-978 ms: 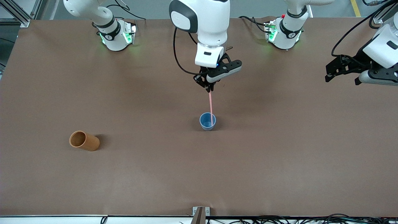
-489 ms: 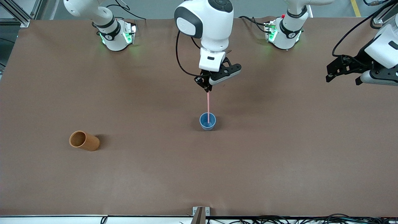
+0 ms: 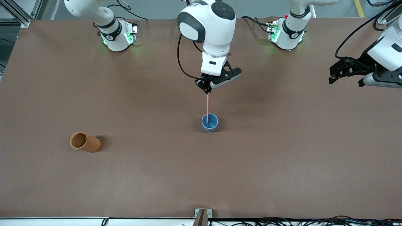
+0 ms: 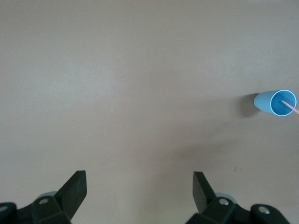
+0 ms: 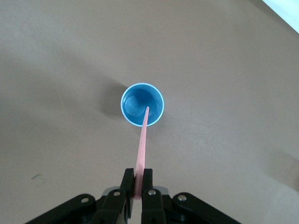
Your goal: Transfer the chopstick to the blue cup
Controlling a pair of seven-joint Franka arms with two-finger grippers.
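The blue cup (image 3: 209, 122) stands upright near the middle of the table. My right gripper (image 3: 207, 91) hangs over it, shut on the top of the pale-pink chopstick (image 3: 207, 106), which hangs down with its lower end inside the cup. The right wrist view shows the gripper (image 5: 138, 179) clamped on the chopstick (image 5: 142, 140), whose tip is within the cup's (image 5: 134, 103) rim. My left gripper (image 3: 331, 75) waits open and empty in the air at the left arm's end of the table. The left wrist view shows the open gripper (image 4: 140, 184) and the cup (image 4: 275, 102) with the chopstick (image 4: 293, 109).
An orange-brown cylindrical cup (image 3: 84, 142) stands upright toward the right arm's end of the table, nearer to the front camera than the blue cup. The brown table (image 3: 282, 157) has nothing else on it.
My right gripper has shifted slightly with the chopstick, so the stick now hangs straighter and its lower end sits toward the other side of the cup's mouth. The left arm has barely moved.
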